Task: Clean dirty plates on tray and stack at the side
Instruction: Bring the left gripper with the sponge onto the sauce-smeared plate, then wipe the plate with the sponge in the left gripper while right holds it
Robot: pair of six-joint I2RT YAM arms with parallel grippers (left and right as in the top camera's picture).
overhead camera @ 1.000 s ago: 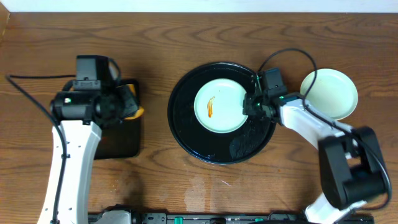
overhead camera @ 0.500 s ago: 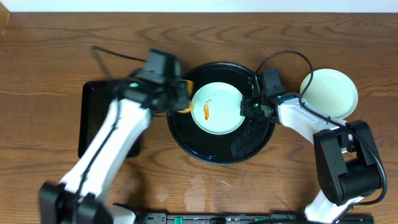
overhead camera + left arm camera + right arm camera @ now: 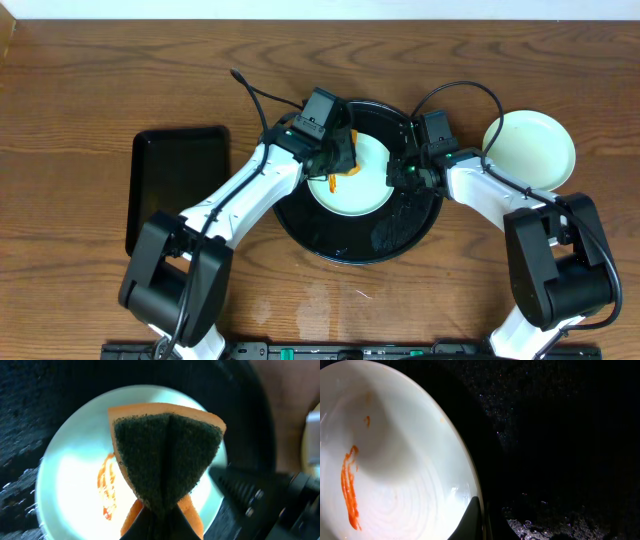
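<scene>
A pale mint-blue plate (image 3: 362,190) with an orange-brown smear lies in the large round black tray (image 3: 340,240). My left gripper (image 3: 336,160) is shut on the green-and-orange sponge (image 3: 167,455) and holds it over the plate's left half, beside the smear (image 3: 106,489). My right gripper (image 3: 404,172) is shut on the plate's right rim; one finger (image 3: 472,520) lies inside the rim. The right wrist view shows the plate (image 3: 405,460), its smear (image 3: 350,490) and the wet tray (image 3: 560,435). A pale plate (image 3: 532,150) sits on the wood at the right, a yellowish rim at its left edge.
A smaller rectangular black tray (image 3: 178,190) lies at the left on the brown tabletop (image 3: 90,100). The right arm's cable loops over the tray's back right edge. Water drops spot the round tray's front right part.
My left arm has swung right from the rectangular tray, carrying the sponge to the plate on the round tray. My right gripper has stayed on the plate's rim.
</scene>
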